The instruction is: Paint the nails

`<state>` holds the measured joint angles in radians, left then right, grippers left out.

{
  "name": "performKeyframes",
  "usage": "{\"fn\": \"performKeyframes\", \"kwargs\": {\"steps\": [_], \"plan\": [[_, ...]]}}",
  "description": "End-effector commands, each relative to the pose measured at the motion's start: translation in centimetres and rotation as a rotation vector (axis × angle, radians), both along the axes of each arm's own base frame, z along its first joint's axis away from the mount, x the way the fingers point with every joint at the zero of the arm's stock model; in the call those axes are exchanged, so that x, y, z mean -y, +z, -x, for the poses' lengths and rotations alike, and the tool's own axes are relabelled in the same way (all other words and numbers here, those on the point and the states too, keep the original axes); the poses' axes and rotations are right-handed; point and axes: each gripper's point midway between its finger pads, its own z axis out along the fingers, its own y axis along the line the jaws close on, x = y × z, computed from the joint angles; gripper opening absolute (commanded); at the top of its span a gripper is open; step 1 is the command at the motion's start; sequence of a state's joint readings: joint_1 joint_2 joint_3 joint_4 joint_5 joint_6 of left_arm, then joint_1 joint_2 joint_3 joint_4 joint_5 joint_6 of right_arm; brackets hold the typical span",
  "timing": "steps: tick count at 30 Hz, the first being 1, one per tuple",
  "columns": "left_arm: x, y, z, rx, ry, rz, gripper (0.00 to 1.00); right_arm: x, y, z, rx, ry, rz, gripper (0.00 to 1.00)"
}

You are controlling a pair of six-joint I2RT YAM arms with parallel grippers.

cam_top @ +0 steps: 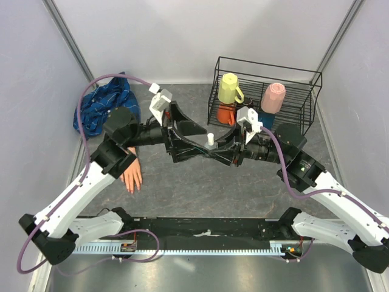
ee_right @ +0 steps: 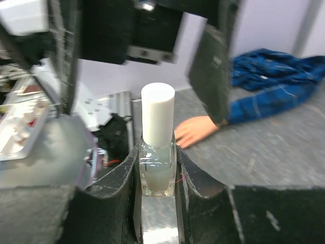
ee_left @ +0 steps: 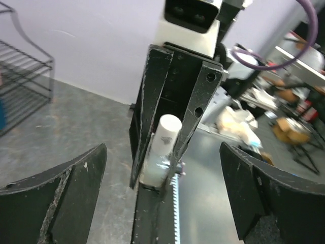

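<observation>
The right gripper [ee_right: 157, 163] pinches a white-capped bottle [ee_right: 158, 133], and the left gripper [ee_left: 163, 178] is spread wide facing it. The left arm [cam_top: 115, 152] covers the mannequin hand [cam_top: 131, 174] at the wrist. Its nails [cam_top: 131, 188] are too small to make out.

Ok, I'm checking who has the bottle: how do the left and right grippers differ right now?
The left gripper is open, its fingers spread clear on either side of the white cap of the bottle; the right gripper is shut on the bottle's glass body. The left gripper holds nothing; the right gripper holds the bottle upright. Both have black fingers and face each other.
</observation>
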<state>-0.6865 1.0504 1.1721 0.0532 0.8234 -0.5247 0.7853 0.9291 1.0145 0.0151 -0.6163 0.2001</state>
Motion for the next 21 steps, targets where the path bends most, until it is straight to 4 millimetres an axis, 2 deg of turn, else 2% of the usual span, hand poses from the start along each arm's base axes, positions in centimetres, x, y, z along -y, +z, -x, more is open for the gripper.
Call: {"fn": "performKeyframes", "kwargs": {"steps": [1, 4, 6, 7, 10, 17, 21], "plan": [[-2.8, 3.1, -1.9, 0.089, 0.264, 0.053, 0.97, 1.1, 0.8, -3.8, 0.046, -0.210, 0.054, 0.00], [-3.9, 3.7, -3.1, 0.065, 0.373, 0.115, 0.87, 1.2, 1.1, -5.0, 0.024, -0.275, 0.050, 0.00], [-4.1, 4.6, -3.4, 0.062, 0.403, 0.175, 0.75, 1.4, 1.4, -6.2, -0.008, -0.339, 0.039, 0.00], [-4.1, 4.5, -3.9, 0.047, 0.435, 0.192, 0.63, 1.2, 1.2, -6.8, -0.030, -0.360, 0.045, 0.00], [-3.8, 5.0, -4.5, 0.033, 0.474, 0.245, 0.54, 1.1, 1.6, -7.7, -0.064, -0.393, 0.035, 0.00], [-2.2, 4.6, -5.7, 0.089, 0.574, 0.198, 0.61, 1.0, 1.8, -8.3, -0.089, -0.418, 0.032, 0.00], [-1.4, 3.9, -6.4, 0.107, 0.621, 0.162, 0.56, 1.0, 1.7, -8.2, -0.096, -0.415, 0.031, 0.00]]}}
